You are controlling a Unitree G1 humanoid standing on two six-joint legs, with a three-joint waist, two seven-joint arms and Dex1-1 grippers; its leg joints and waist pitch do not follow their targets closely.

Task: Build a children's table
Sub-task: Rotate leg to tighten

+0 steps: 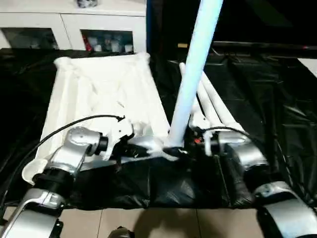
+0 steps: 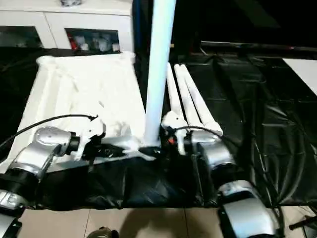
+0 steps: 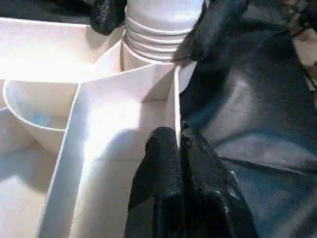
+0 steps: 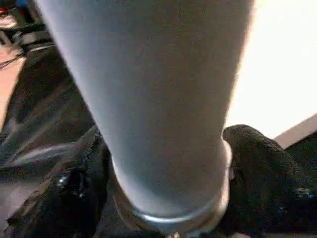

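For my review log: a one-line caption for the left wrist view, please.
Left gripper pinches a tabletop rib while the right gripper's fingers flank a leg at the corner socket.

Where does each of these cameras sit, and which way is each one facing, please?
Head stereo pair: looks forward and down at the tabletop, the upright leg and both silver forearms.
Left wrist: looks along the left tool, pinched on a tabletop rib.
Right wrist: looks along the right tool, its fingers either side of the leg's base.
Shared: the leg standing in the near corner socket.
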